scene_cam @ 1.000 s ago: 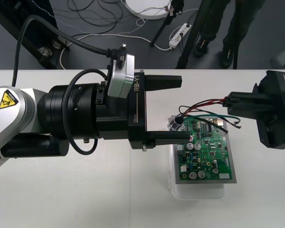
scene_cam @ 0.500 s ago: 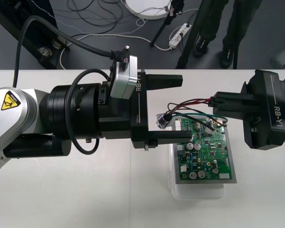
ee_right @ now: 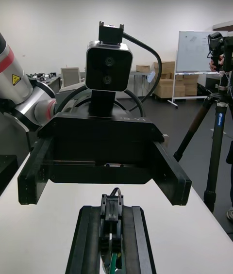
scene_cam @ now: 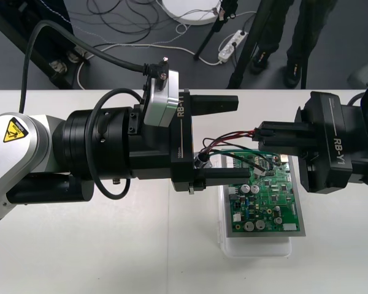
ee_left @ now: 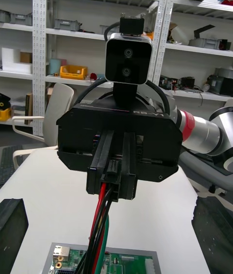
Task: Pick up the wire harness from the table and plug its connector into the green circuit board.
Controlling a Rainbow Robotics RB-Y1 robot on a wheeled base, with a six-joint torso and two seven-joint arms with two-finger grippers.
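My right gripper point(scene_cam: 260, 133) is shut on the black plug point(ee_right: 111, 206) of the wire harness and holds it in the air over the far edge of the green circuit board point(scene_cam: 267, 196). From the plug the red, black and green wires point(scene_cam: 233, 139) run left to the round metal socket point(scene_cam: 201, 160), which hangs beside the lower finger of my left gripper point(scene_cam: 239, 139). That gripper is open and faces the right one, with the wires passing between its fingers. In the left wrist view the wires point(ee_left: 99, 225) drop from the plug point(ee_left: 112, 177) toward the board point(ee_left: 121, 260).
The board sits on a white base point(scene_cam: 257, 245) at the table's right middle. The bulky left arm point(scene_cam: 98, 153) covers the table's left and centre. Bare tabletop lies along the near edge.
My right gripper has moved left with the harness toward the left gripper. The socket end has swung left, from over the board to beside the left gripper's lower finger.
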